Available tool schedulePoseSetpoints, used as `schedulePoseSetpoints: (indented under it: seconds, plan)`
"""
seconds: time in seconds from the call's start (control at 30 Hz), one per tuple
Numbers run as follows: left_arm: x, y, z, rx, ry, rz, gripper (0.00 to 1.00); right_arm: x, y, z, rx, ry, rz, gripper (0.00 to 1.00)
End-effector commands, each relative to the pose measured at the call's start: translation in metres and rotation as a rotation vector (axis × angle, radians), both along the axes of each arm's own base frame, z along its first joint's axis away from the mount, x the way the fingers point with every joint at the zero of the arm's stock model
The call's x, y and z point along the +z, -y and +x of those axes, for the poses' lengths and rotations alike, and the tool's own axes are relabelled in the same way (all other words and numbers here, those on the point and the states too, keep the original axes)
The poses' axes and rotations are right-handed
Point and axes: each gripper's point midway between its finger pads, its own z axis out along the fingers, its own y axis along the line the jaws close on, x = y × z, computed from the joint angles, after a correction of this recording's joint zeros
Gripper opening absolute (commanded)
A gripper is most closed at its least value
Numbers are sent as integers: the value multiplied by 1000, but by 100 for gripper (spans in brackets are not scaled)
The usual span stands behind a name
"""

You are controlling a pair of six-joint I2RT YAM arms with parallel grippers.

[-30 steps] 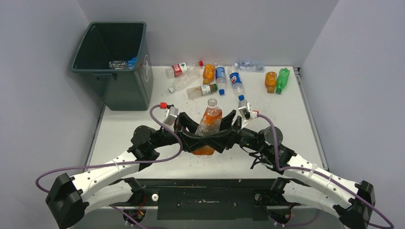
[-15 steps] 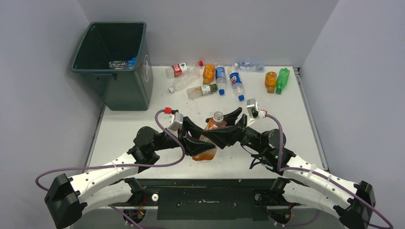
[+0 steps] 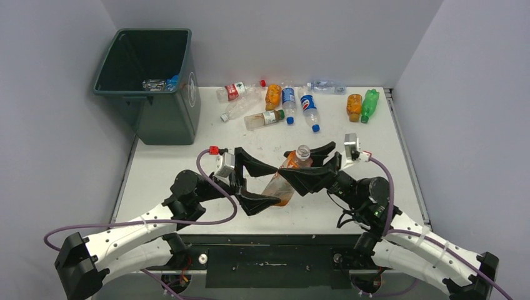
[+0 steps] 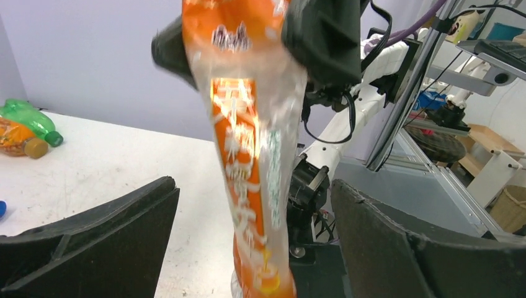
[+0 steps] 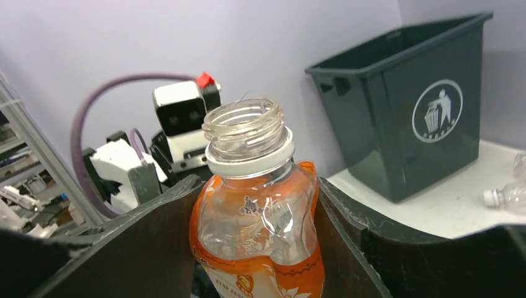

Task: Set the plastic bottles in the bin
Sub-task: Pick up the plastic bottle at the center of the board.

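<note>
A capless plastic bottle (image 3: 284, 181) with an orange label hangs tilted above the table's near middle. My right gripper (image 3: 295, 170) is shut on its upper body, just under the open neck (image 5: 245, 124); both fingers press the bottle (image 5: 257, 205) in the right wrist view. My left gripper (image 3: 276, 183) stands wide open around the lower part of the bottle (image 4: 254, 143), with a gap on each side. The dark green bin (image 3: 165, 119) stands at the far left, with some bottles (image 3: 159, 83) inside. Several more bottles (image 3: 288, 97) lie along the back of the table.
An orange bottle (image 3: 354, 106) and a green bottle (image 3: 370, 103) lie at the back right, apart from the row. A clear bottle (image 3: 264, 117) lies nearest the arms. The white table (image 3: 162, 169) ends at grey walls at the back and right.
My left gripper has let go of the orange-labelled bottle and opened wide. My right gripper has carried the bottle to the right, tilting it, while the left arm stayed nearly still.
</note>
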Motion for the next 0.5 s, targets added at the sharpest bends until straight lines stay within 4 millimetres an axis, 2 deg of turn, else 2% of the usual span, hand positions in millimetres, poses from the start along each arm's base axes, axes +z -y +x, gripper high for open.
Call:
schedulePoseSetpoints:
  seconds: [0.0, 0.1, 0.17, 0.23, 0.33, 0.4, 0.43, 0.47]
  plan:
    - [-3, 8, -3, 2, 53, 38, 92, 30, 21, -2, -61, 55, 86, 23]
    - [-16, 19, -9, -42, 49, 96, 92, 38, 21, -5, -48, 60, 104, 22]
    - [-21, 23, -9, -45, 46, 123, 85, 42, 20, -7, -36, 64, 111, 22]
    - [-22, 24, -9, -47, 44, 134, 69, 45, 20, -7, -31, 66, 116, 22]
    - [-21, 24, -7, -35, 42, 132, 40, 47, 18, -8, -21, 67, 108, 25]
    - [-17, 23, -8, -32, 48, 115, 31, 45, 15, -8, -14, 62, 86, 48]
    - [-15, 22, -8, -29, 49, 106, 28, 42, 12, -9, -1, 62, 67, 67]
    - [-13, 21, -8, -27, 48, 95, 26, 38, 10, -9, 3, 59, 50, 75]
